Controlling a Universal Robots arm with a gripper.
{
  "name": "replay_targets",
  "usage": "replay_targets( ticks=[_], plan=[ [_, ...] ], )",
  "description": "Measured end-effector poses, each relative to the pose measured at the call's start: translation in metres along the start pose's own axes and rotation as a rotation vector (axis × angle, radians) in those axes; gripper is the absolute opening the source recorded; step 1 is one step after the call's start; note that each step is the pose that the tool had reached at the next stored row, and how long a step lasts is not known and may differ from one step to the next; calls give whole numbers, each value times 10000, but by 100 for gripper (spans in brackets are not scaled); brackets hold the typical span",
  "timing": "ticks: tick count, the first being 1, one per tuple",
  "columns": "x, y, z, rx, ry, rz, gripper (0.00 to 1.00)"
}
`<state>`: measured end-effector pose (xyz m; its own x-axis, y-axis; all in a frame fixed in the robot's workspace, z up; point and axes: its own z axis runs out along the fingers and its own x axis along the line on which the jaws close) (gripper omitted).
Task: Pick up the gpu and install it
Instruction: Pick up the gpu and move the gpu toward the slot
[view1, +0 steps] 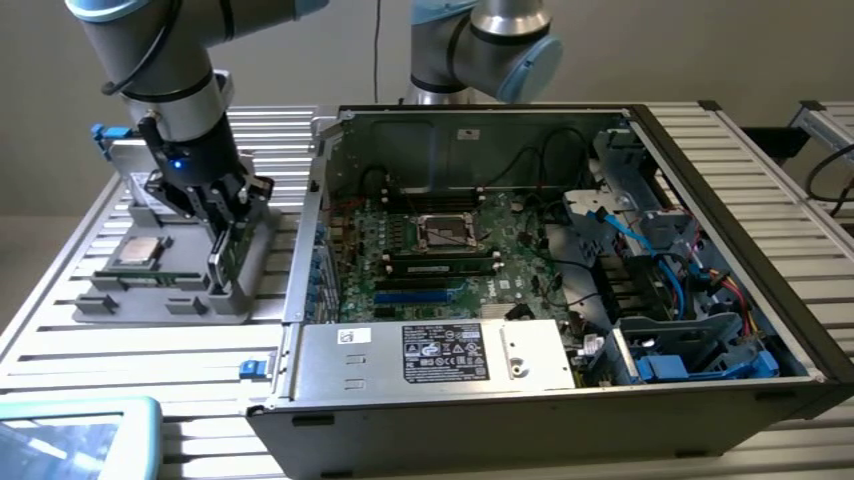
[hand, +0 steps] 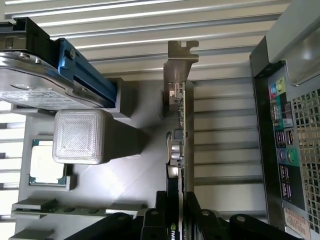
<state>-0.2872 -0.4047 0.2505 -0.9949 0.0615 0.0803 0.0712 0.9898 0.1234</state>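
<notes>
Nearest to the exterior camera stands the computer case (view1: 534, 430), a dark metal box open on top, with thin folded edges. It holds a green motherboard (view1: 461, 250), a silver power supply (view1: 447, 352) with a white label, and blue cables (view1: 661, 260); over the board there is free room. On the exterior view's left, a grey plastic holder (view1: 160, 305) lies on the slatted aluminium table (view1: 54, 330), just beside the case. In the holder rests a square silver CPU chip (view1: 140, 250). The gripper (view1: 230, 225) hangs over the holder's side near the case, and its black fingers are closed narrowly on the gpu (view1: 220, 265), which stands upright on its edge. Whether the card is already lifted out of its slot, I cannot tell.

From the wrist camera, the black fingers (hand: 200, 220) press both faces of the gpu (hand: 182, 115), a thin flat card with a green edge and a slim metal bracket (hand: 180, 60) at the far end. Between the card and the case's rear wall with its ports (hand: 285, 145) lies an open strip of table. On the card's other side the holder carries a ribbed grey block (hand: 80, 135), the CPU chip (hand: 47, 162) and a silver hard drive (hand: 35, 80) with a blue rail.
</notes>
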Motion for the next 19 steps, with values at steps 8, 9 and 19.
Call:
replay_targets(
  ticks=[8, 9, 19],
  plan=[
    [6, -11, -87, -220, 19, -52, 27],
    [9, -9, -118, -226, 20, -52, 27],
    [43, 27, -569, -230, 20, -52, 27]
  ],
)
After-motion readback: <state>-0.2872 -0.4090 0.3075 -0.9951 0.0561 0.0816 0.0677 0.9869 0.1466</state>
